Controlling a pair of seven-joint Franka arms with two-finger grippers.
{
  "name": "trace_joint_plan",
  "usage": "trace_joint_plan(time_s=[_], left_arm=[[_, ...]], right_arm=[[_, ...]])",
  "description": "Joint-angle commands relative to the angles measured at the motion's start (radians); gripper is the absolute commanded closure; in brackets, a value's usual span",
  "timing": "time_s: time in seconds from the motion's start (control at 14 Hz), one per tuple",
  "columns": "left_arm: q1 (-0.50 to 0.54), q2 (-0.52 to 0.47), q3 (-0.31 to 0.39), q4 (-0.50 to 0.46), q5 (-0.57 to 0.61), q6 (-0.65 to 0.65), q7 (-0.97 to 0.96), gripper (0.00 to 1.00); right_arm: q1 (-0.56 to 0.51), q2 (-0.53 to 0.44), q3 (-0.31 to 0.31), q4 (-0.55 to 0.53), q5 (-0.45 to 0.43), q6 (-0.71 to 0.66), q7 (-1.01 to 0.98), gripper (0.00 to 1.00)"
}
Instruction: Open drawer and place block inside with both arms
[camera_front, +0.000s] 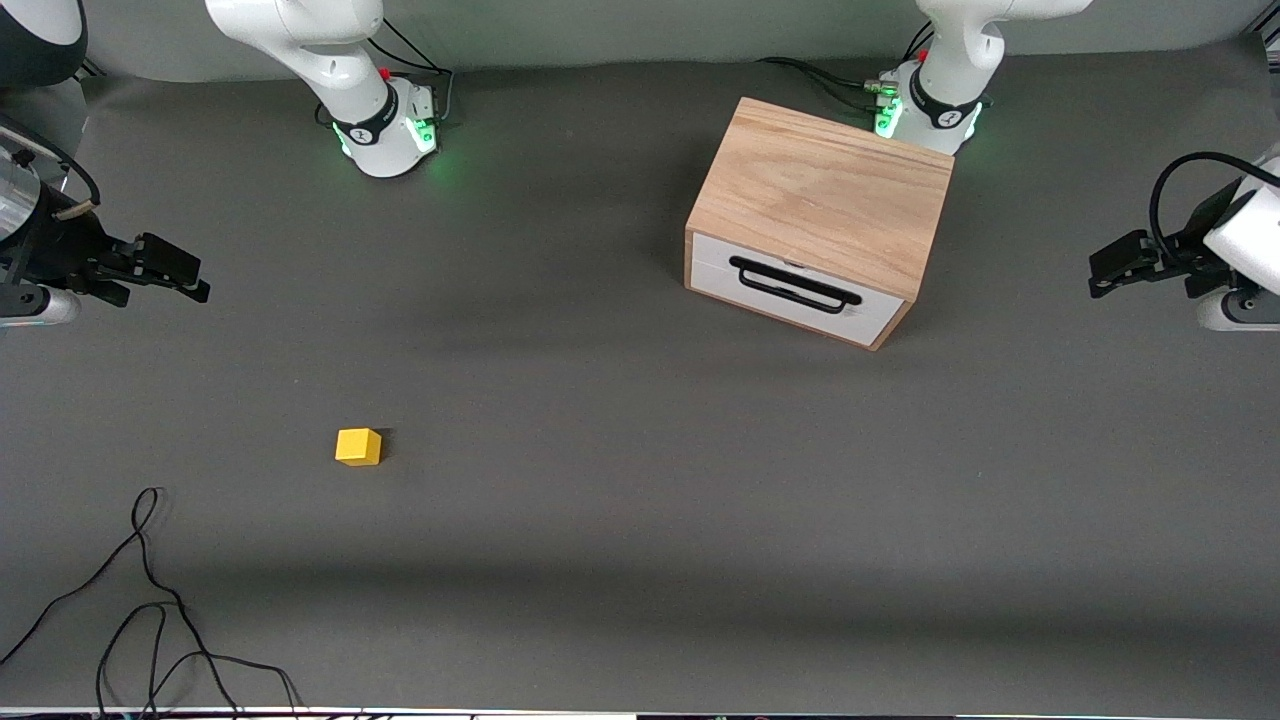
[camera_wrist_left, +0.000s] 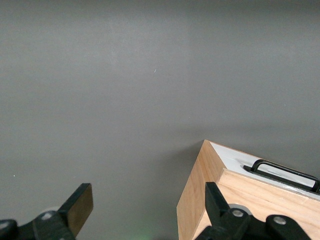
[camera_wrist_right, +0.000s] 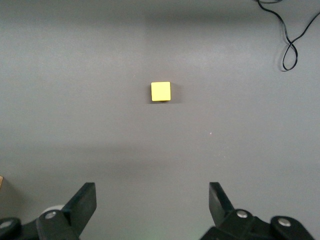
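The light-wood box (camera_front: 825, 195) stands by the left arm's base, and its white-fronted drawer (camera_front: 800, 292) with a black bar handle (camera_front: 795, 284) is shut. The yellow block (camera_front: 358, 446) lies on the grey mat toward the right arm's end, nearer to the front camera. My right gripper (camera_front: 190, 280) hangs open and empty over the mat at that end; its wrist view shows the block (camera_wrist_right: 160, 91) ahead of the open gripper (camera_wrist_right: 150, 200). My left gripper (camera_front: 1102, 278) hangs open and empty beside the box; its wrist view (camera_wrist_left: 148, 202) shows the box corner (camera_wrist_left: 197, 200) and handle (camera_wrist_left: 285, 172).
A loose black cable (camera_front: 150, 600) lies on the mat near the front camera at the right arm's end; it also shows in the right wrist view (camera_wrist_right: 295, 40). The grey mat (camera_front: 640, 480) covers the table between block and box.
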Motion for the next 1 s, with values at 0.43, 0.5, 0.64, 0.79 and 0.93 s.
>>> trace_joint_plan(time_s=[0.43, 0.5, 0.64, 0.79, 0.93], left_arm=[[-0.008, -0.021, 0.005, -0.025, 0.004, -0.006, 0.013, 0.0], [-0.008, -0.021, 0.005, -0.024, 0.004, -0.005, 0.013, 0.0], [-0.008, -0.018, 0.005, -0.025, 0.004, -0.004, 0.013, 0.0], [-0.009, -0.015, 0.005, -0.024, 0.004, -0.005, 0.006, 0.0], [-0.018, -0.002, 0.002, -0.018, 0.001, 0.0, -0.025, 0.0]], right_arm=[[-0.005, 0.016, 0.005, 0.027, -0.013, -0.019, 0.009, 0.0], [-0.006, 0.017, 0.005, 0.028, -0.013, -0.018, 0.007, 0.0], [-0.006, 0.022, 0.004, 0.027, -0.013, -0.018, 0.007, 0.0], [-0.003, 0.023, 0.002, 0.016, -0.013, -0.019, 0.008, 0.0], [-0.003, 0.023, 0.001, 0.008, -0.013, -0.012, 0.024, 0.0]])
